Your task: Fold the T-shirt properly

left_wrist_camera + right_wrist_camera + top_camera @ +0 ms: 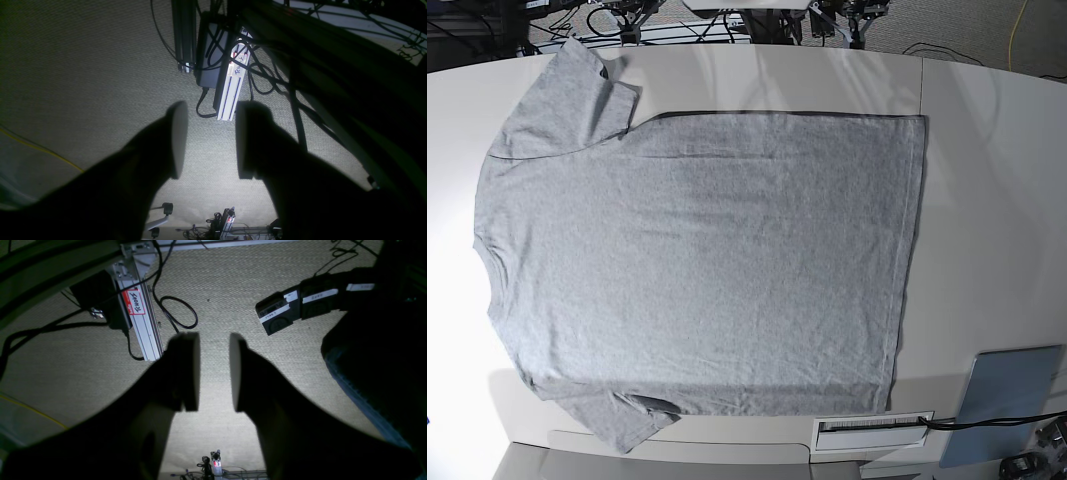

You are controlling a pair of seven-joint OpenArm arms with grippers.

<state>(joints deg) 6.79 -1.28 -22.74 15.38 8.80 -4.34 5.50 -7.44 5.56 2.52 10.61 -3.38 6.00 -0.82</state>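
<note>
The left claw (208, 140) is spread, nothing between its two dark fingers, and it hangs over carpet (83, 83). Past its tips lie a white aluminium rail (231, 90) with a handwritten label, a black box (208, 50) beside it and loose black cables (263, 76).

The right claw (214, 371) is also parted, with a narrower gap than the left, and holds nothing. It too hangs over the carpet (233, 283). To one side of it a white rail (141, 323) carries a red-and-white sticker (135, 302), with a looped black cable (180, 311) next to it; to the other side sits a black device (283, 311) with white tape labels.

Neither claw shows in the base view. There the shirt (697, 270) lies spread flat on the white table (987, 200), plain grey side up, collar toward the view's left, hem toward its right, one sleeve at the top left and the other at the bottom left. A blue-grey pad (1002, 400) and a white slotted block (872, 430) sit near the table's bottom right edge, just off the hem corner.
</note>
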